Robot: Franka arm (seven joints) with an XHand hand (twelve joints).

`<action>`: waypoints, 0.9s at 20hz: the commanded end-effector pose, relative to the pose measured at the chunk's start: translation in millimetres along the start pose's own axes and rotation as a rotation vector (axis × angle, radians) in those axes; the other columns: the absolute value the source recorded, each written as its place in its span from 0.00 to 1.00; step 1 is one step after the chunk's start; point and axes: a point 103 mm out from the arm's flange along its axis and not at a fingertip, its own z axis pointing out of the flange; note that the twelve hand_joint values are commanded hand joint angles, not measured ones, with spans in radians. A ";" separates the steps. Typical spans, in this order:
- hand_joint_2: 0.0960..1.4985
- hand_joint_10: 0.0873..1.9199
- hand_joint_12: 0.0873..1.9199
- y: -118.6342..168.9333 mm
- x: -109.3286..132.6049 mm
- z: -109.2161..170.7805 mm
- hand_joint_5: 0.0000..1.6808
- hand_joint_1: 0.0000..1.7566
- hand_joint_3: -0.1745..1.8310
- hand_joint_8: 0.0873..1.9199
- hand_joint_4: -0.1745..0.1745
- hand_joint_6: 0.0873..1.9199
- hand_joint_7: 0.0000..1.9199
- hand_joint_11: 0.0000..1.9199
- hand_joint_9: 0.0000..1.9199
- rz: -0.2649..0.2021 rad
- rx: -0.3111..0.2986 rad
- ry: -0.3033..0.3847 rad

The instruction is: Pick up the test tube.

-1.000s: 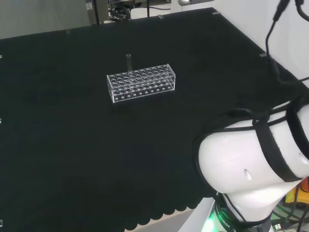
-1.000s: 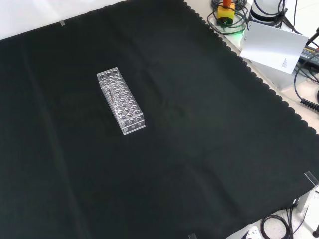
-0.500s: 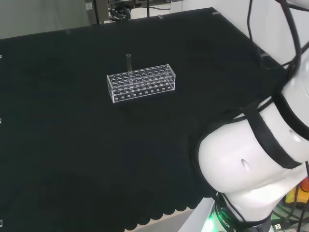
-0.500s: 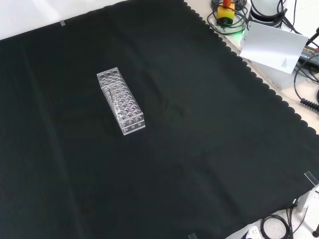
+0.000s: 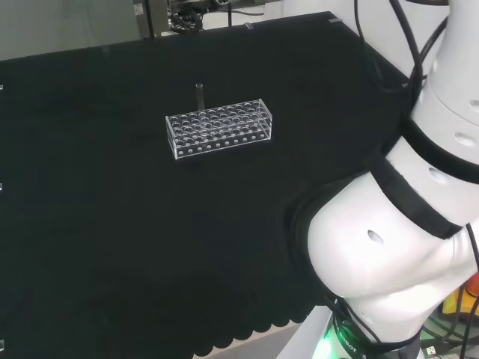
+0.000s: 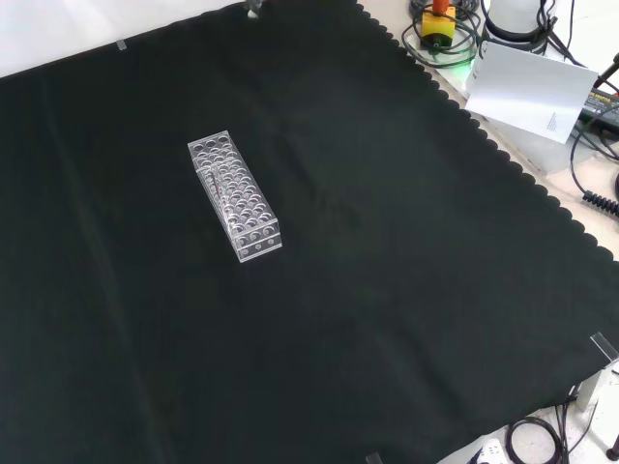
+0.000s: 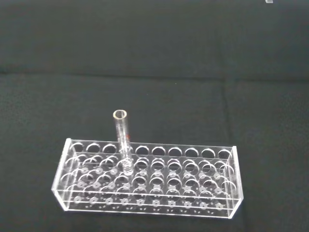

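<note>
A clear test tube (image 5: 199, 97) stands upright in a clear plastic rack (image 5: 218, 127) with several rows of holes, out on the black cloth. In the wrist view the tube (image 7: 120, 140) rises from a hole a little left of the rack's middle, some way ahead of the camera. The front view shows the rack (image 6: 235, 196) left of the cloth's middle. A small pale tip of the hand (image 6: 253, 8) pokes in at that view's top edge, well away from the rack.
The arm's own white links (image 5: 389, 247) fill the head view's right. Beyond the cloth's scalloped edge (image 6: 503, 159) in the front view lie cables, a yellow and red button (image 6: 437, 19) and a white sheet (image 6: 532, 89).
The arm's links have swung up and over in the head view. A pale tip has come in at the front view's top edge. Rack and tube have not moved.
</note>
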 end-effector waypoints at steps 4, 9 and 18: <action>0.51 0.43 0.76 69.2 10.2 41.9 0.09 0.40 0.32 0.35 0.35 0.00 0.00 0.00 0.00 -0.067 0.074 0.007; 0.50 0.45 0.76 86.8 12.1 57.5 0.11 0.41 0.33 0.35 0.49 0.00 0.00 0.00 0.00 -0.086 0.099 0.002; 0.50 0.45 0.76 108.0 17.7 78.5 0.12 0.41 0.34 0.34 0.54 0.00 0.00 0.00 0.00 -0.092 0.156 -0.021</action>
